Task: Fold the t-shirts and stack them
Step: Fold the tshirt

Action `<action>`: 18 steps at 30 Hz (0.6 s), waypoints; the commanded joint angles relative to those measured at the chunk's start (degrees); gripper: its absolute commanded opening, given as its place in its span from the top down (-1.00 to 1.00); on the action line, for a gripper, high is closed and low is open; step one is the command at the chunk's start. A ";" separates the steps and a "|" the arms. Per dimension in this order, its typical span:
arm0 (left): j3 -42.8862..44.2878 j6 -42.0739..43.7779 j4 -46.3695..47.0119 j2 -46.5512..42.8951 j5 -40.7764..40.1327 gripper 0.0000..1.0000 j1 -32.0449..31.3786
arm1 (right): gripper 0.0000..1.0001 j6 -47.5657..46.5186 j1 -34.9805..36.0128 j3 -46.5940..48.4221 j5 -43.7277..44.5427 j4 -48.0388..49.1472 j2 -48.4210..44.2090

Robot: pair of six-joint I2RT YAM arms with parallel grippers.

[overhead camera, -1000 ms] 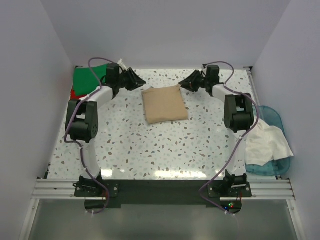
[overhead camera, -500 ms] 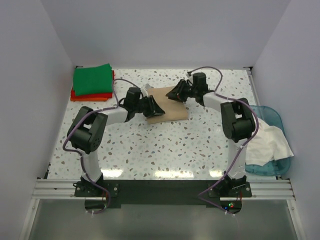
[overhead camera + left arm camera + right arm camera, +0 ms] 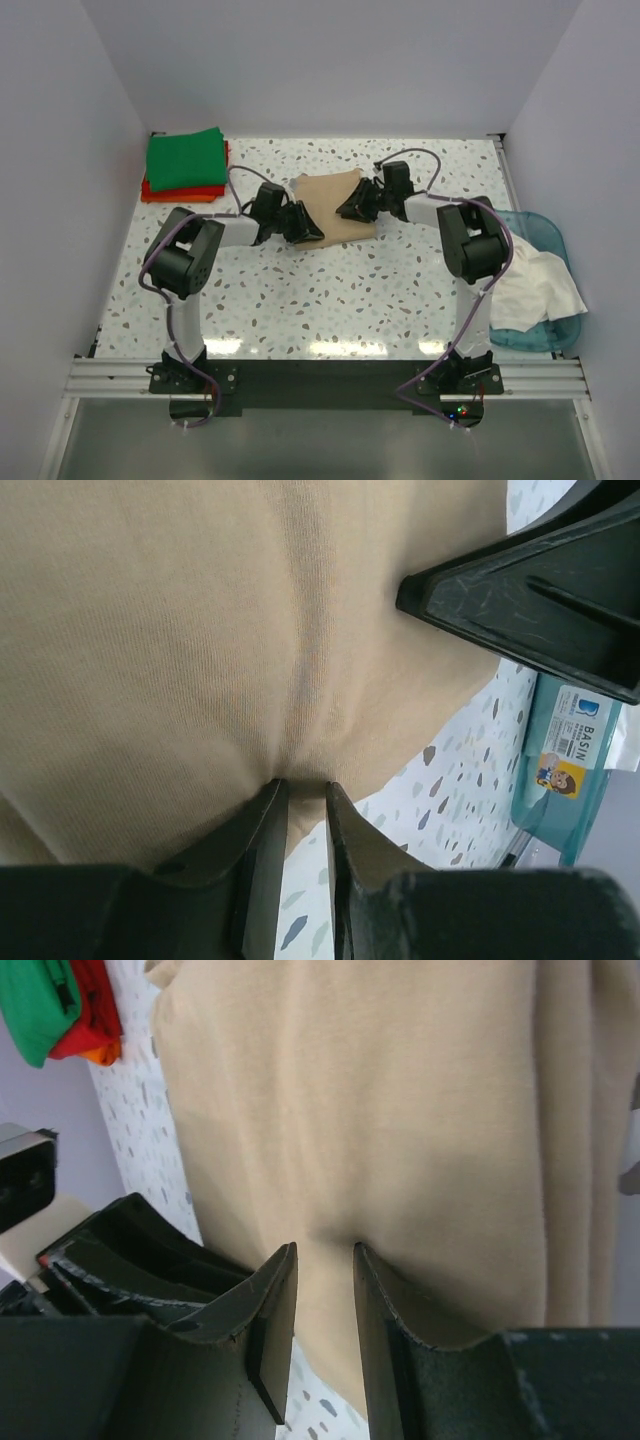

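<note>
The folded tan-beige t-shirt (image 3: 328, 195) lies at the middle back of the table. My left gripper (image 3: 308, 232) is at its near left corner, and in the left wrist view (image 3: 302, 783) the jaws are part open against the tan cloth (image 3: 200, 630). My right gripper (image 3: 350, 210) is on the shirt's right part, and its jaws (image 3: 325, 1248) are part open on the same cloth (image 3: 400, 1110). The bright green t-shirt (image 3: 185, 158) lies folded on the red-orange one (image 3: 180, 191) at the back left. The whitish t-shirt (image 3: 535, 280) lies crumpled in the tub.
The translucent blue plastic tub (image 3: 545, 232) sits at the table's right edge, and it also shows in the left wrist view (image 3: 570, 750). The two grippers are close together over the tan shirt. White walls surround the table on three sides.
My left gripper came from beside the tan shirt's back left corner down to its near left corner. My right gripper moved in onto the shirt's right part. Both are part open against the cloth.
</note>
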 commanded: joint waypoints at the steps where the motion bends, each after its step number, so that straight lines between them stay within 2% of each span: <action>1: 0.81 2.86 -3.75 -0.63 -3.76 0.45 0.24 | 0.34 -4.11 -0.38 1.98 2.41 -3.33 1.92; 5: 2.31 3.47 -5.24 -5.99 -3.14 0.23 0.76 | 0.33 -6.04 -0.56 4.27 3.64 -6.85 2.63; 10: -0.76 1.72 -3.31 -11.53 -0.25 0.03 6.11 | 0.31 -7.01 -1.17 5.24 3.38 -8.61 2.27; 13: -1.30 2.59 -4.54 -11.63 0.63 -0.07 9.37 | 0.30 -7.10 -1.26 6.12 2.24 -8.96 2.19; 18: 0.72 5.14 -8.31 -9.61 -0.42 -0.22 11.31 | 0.29 -7.10 -1.35 7.52 1.54 -9.49 1.31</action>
